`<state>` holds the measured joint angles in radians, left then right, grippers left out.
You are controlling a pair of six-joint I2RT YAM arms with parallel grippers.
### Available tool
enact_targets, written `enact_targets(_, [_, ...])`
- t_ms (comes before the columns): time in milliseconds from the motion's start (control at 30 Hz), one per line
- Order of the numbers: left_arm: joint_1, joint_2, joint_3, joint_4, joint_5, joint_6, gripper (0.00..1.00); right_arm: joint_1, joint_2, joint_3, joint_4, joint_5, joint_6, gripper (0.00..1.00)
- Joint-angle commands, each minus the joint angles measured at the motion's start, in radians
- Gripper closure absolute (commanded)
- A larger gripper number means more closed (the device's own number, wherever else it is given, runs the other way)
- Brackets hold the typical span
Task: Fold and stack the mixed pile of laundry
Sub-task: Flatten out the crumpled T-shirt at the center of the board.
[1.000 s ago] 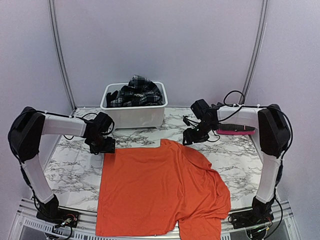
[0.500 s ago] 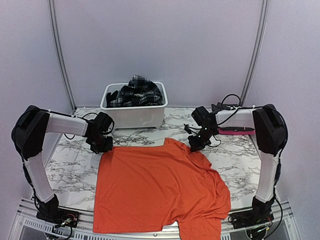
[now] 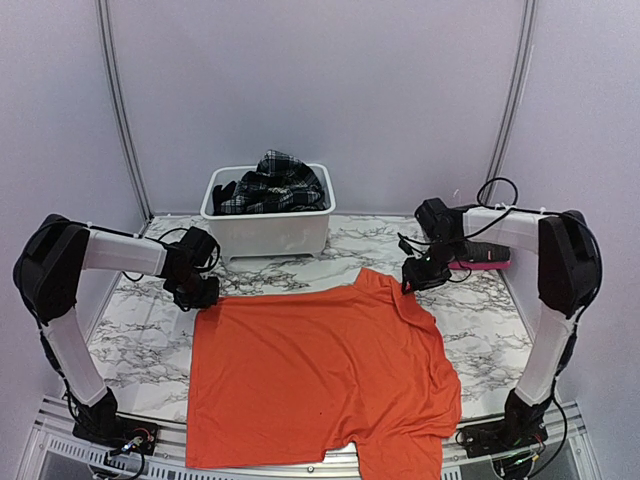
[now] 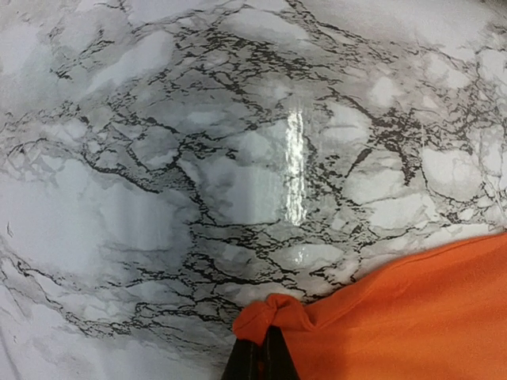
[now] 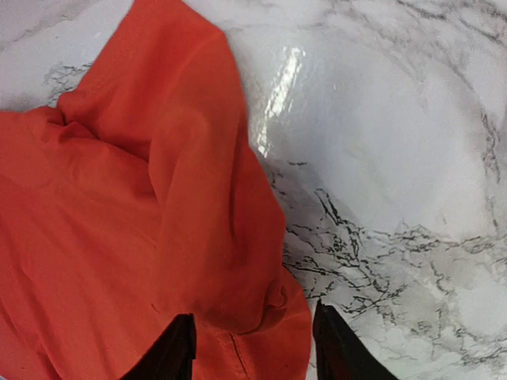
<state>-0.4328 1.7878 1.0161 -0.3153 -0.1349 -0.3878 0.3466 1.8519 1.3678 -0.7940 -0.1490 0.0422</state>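
The bright orange T-shirt (image 3: 320, 380) lies spread on the marble table, its near hem hanging over the front edge. My left gripper (image 3: 200, 295) is shut on the shirt's far left corner (image 4: 273, 313), which bunches just ahead of the fingertips. My right gripper (image 3: 415, 280) stands open over the shirt's far right part. Its two dark fingers (image 5: 170, 352) straddle a rumpled fold of orange cloth (image 5: 230, 261) without pinching it. The plaid skirt (image 3: 275, 180) and a dark cloth piece (image 3: 225, 190) sit in the white tub (image 3: 270, 215).
The tub stands at the back, left of centre. A pink and black object (image 3: 480, 262) lies at the back right, just behind my right gripper. Bare marble (image 3: 140, 340) shows left of the shirt and more (image 3: 480, 330) to its right.
My left gripper closed on the shirt's far left corner and drew it slightly left. The right gripper closed, moved right with the far edge, then opened; the shirt lies wider.
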Motion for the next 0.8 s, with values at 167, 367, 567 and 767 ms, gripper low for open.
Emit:
enact_targets(167, [0.017, -0.031, 0.038, -0.053, -0.012, 0.009, 0.63, -0.005, 0.173, 0.267, -0.019, -0.08, 0.036, 0.44])
enact_targets(367, [0.036, -0.004, 0.083, -0.056, -0.001, 0.012, 0.42, 0.001, 0.328, 0.41, -0.041, -0.087, 0.012, 0.43])
enact_targets(567, [0.037, 0.038, 0.114, -0.055, 0.023, 0.018, 0.36, 0.028, 0.423, 0.481, -0.056, -0.063, -0.04, 0.43])
enact_targets(767, [0.038, 0.083, 0.113, -0.058, 0.01, 0.021, 0.32, 0.08, 0.466, 0.469, -0.062, 0.022, -0.093, 0.48])
